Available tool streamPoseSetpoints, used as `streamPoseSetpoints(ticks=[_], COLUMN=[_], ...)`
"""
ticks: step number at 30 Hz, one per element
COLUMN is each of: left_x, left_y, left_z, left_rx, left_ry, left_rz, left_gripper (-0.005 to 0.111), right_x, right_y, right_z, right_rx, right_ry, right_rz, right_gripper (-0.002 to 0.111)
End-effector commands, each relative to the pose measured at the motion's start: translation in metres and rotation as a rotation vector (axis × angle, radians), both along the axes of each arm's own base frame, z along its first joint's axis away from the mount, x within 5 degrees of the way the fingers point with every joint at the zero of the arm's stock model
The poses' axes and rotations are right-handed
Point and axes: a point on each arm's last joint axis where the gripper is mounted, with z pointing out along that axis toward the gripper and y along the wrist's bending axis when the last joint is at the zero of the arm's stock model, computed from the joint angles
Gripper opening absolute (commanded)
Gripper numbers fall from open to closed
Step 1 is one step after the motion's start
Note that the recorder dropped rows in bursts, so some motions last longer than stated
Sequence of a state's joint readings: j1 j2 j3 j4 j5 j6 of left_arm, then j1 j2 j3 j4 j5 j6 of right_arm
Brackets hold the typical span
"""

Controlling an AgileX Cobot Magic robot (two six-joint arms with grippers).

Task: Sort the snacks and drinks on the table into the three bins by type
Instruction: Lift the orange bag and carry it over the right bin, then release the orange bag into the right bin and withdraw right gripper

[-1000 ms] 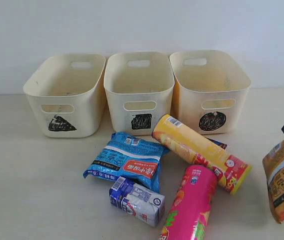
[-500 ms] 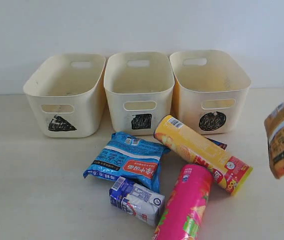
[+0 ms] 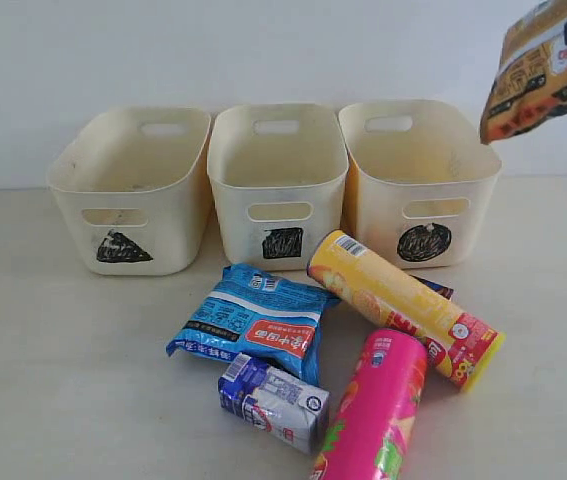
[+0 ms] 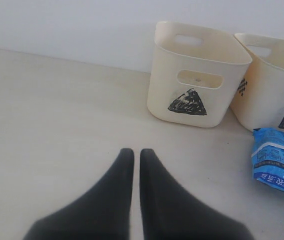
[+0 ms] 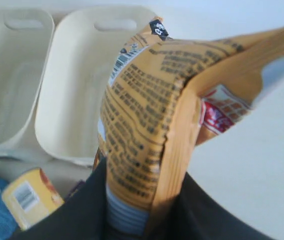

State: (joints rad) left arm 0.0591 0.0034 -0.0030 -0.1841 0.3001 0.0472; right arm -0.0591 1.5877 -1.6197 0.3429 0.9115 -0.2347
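This looks like a robot lab's test setup — staged, not lived in. A plain pale worktop [image 3: 53,380] meets a blank white wall [image 3: 263,50]. Three identical cream bins [image 3: 313,240] stand in a row, hand-scribbled in black with a triangle [image 3: 121,248], a square [image 3: 282,243] and a circle [image 3: 424,242].

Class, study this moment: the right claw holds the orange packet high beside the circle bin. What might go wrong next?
1. The orange packet hangs tilted from the right claw, gripped at one end; it may slip out.
2. It seems over the right rim of the circle bin, not its middle; dropped now, it may catch the rim or land on the table.
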Motion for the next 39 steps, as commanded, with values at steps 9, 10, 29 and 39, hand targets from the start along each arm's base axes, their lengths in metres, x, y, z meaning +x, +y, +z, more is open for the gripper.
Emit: streamPoseSetpoints(ticks=[9,10,29,39], left_x=[0.0,0.0,0.0,0.0], left_y=[0.0,0.0,0.0,0.0], left_z=[0.0,0.0,0.0,0.0], left_rx=[-0.009,-0.009,-0.009,-0.009], left_ry=[-0.013,-0.013,-0.013,-0.013], left_rz=[0.003,0.003,0.003,0.003], left_gripper=[0.004,0.004,0.004,0.004], right_x=[0.107,0.111,0.08,-0.008], right_y=[0.058,0.06,0.037,0.02], right_z=[-0.083,-0.087,-0.051,-0.031], right_rx=[-0.014,-0.016,-0.06,-0.037], right_ry=[-0.22,-0.228,-0.09,-0.166], right_rz=[0.014,0.012,0.043,-0.041], right_gripper=[0.0,0.0,0.001,0.001])
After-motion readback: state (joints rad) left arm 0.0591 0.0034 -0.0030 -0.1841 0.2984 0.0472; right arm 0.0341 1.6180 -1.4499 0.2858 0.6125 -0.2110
